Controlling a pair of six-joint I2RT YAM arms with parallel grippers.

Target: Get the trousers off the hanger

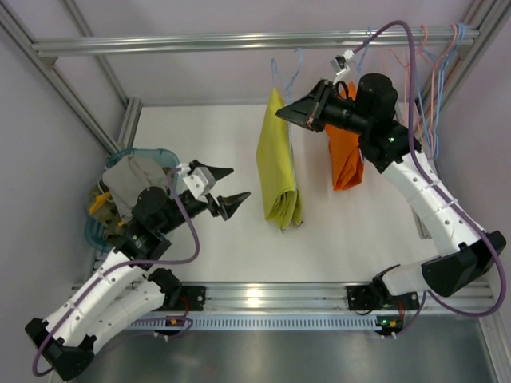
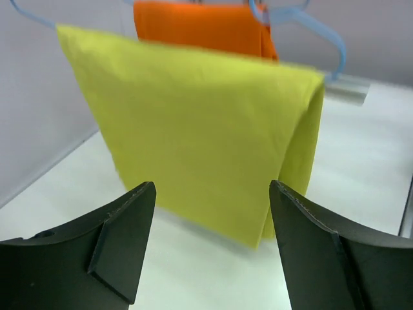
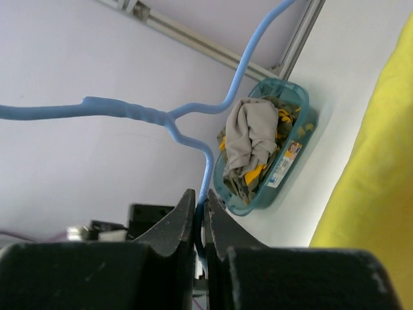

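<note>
Blue hanger (image 3: 122, 108) sits pinched in right hand (image 3: 199, 200); left hand (image 2: 211, 187) gapes.

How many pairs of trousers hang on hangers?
2: the mustard yellow-green folded cloth trousers hang mid-table; the bright orange folded cloth pair hangs right of them, partly behind the right arm.

- We read no text, number or brand in any view.
- One label (image 3: 290, 152) on the blue basket (image 3: 308, 119), mid-frame, is too small for us.
</note>
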